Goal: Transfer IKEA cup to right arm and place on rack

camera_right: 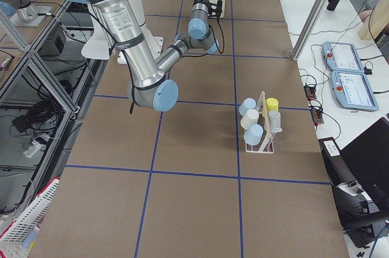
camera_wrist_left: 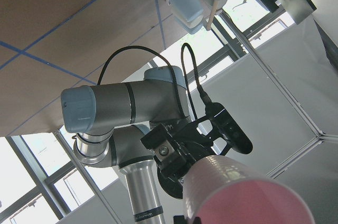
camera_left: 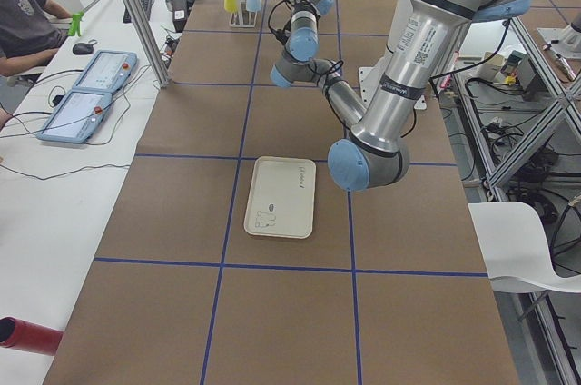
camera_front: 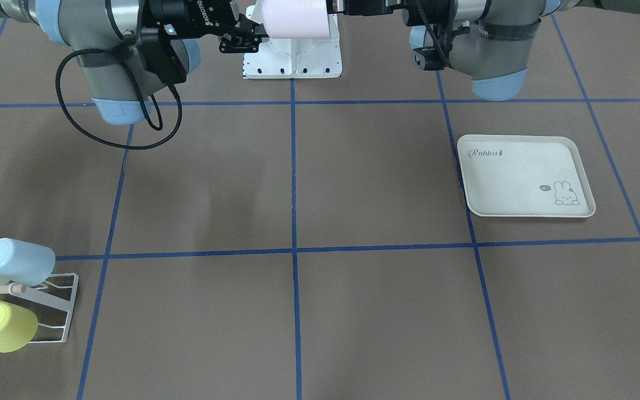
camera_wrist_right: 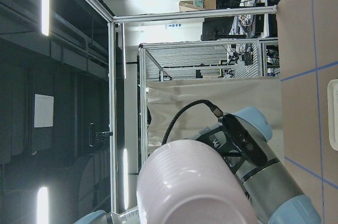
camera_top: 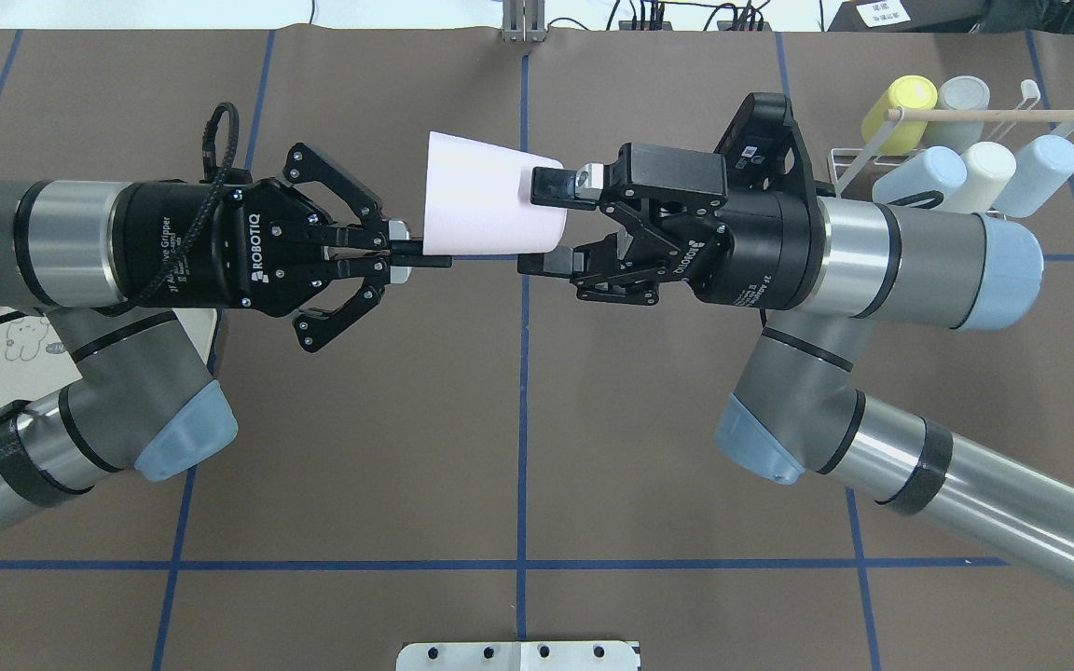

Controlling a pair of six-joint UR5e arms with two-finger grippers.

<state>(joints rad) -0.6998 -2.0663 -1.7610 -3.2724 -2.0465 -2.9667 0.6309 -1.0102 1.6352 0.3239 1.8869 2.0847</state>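
A pale pink cup (camera_top: 486, 200) hangs level in the air between both arms, high above the table. It also shows in the front view (camera_front: 295, 19). My left gripper (camera_top: 406, 253) is shut on the cup's rim. My right gripper (camera_top: 542, 226) has its fingers on either side of the cup's narrow base end. They are spread wide, and I see no firm contact. The white wire rack (camera_top: 840, 163) with a wooden dowel (camera_top: 994, 114) stands at the far right and holds several cups, among them a yellow cup (camera_top: 898, 102).
A cream rabbit-print tray (camera_front: 525, 175) lies on the left arm's side of the brown table. The robot's white base plate (camera_front: 292, 64) sits at the table's edge. In the front view the rack (camera_front: 70, 300) is at the near left corner.
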